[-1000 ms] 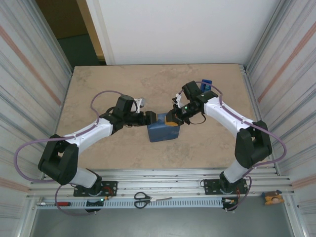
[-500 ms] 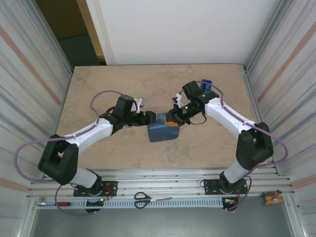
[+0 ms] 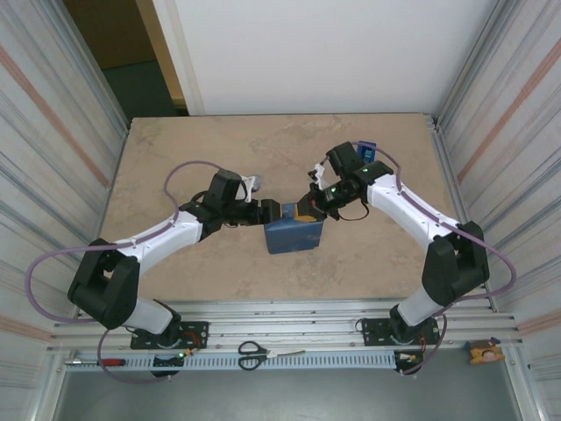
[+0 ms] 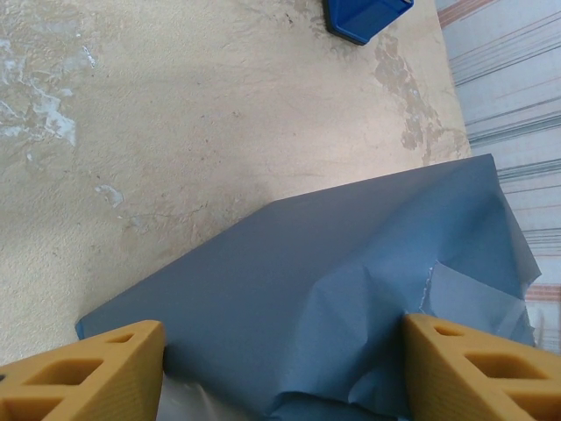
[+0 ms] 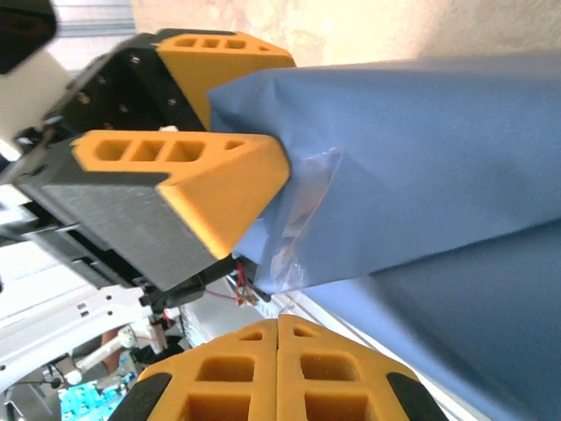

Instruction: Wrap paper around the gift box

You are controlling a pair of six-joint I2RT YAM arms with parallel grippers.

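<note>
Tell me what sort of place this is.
Probably a robotics lab work cell rather than a home: a stone-look tabletop walled by striped cloth curtains, two robot arms bolted to an aluminium rail, and scissors lying just in front of it.

The paper (image 3: 293,236) is sitting around the middle of the tabletop (image 3: 175,158), folded up into a blocky blue parcel, so the box is staying hidden underneath. The top face is looking smooth and darker blue. One end is crumpling into loose creases, with a lighter blue flap peeking out.
</note>
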